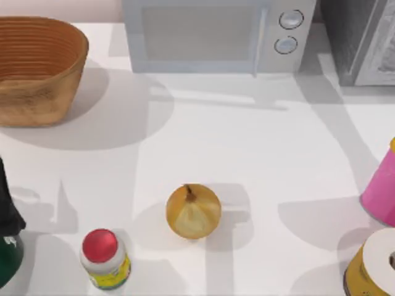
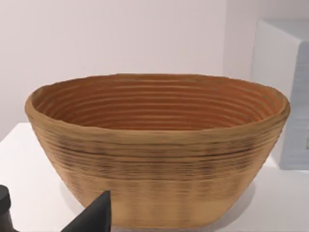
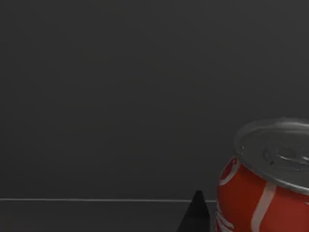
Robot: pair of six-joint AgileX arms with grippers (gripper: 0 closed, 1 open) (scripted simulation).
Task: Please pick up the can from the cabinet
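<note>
One red can point(image 3: 263, 183) stands upright close before the right hand point(image 3: 197, 212), ungrasped; whether either hand is spread cannot be told. The left hand point(image 2: 91, 217) idles facing the basket point(image 2: 154, 145) on the table point(image 1: 247, 142). Approach, grasp and lift remain.

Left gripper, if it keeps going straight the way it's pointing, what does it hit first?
Most likely the woven basket: in the left wrist view it stands dead ahead on the white table top, with nothing visible between. How far off is unclear.
</note>
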